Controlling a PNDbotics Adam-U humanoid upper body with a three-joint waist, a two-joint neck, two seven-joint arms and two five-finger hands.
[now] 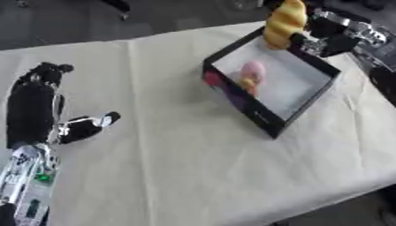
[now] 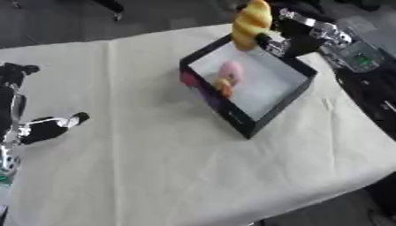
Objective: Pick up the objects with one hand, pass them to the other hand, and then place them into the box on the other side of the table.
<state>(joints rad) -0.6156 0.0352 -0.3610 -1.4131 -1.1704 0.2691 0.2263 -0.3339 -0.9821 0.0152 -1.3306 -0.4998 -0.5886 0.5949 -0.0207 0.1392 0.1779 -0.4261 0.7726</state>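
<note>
My right hand point(image 1: 325, 35) hangs over the far corner of the black box point(image 1: 309, 99) and is shut on a yellow ridged object point(image 1: 284, 22), held upright above the box's far rim. Inside the box, on its white floor, lie a pink object point(image 1: 253, 70) and a small orange one point(image 1: 247, 83) near the left wall. My left hand point(image 1: 35, 106) hovers open at the left side of the table, thumb pointing right, holding nothing.
A cream cloth point(image 1: 178, 145) covers the table, which lies askew in view. The box stands at the table's far right. The table's near edge runs along the lower right, with dark floor beyond it and behind the table.
</note>
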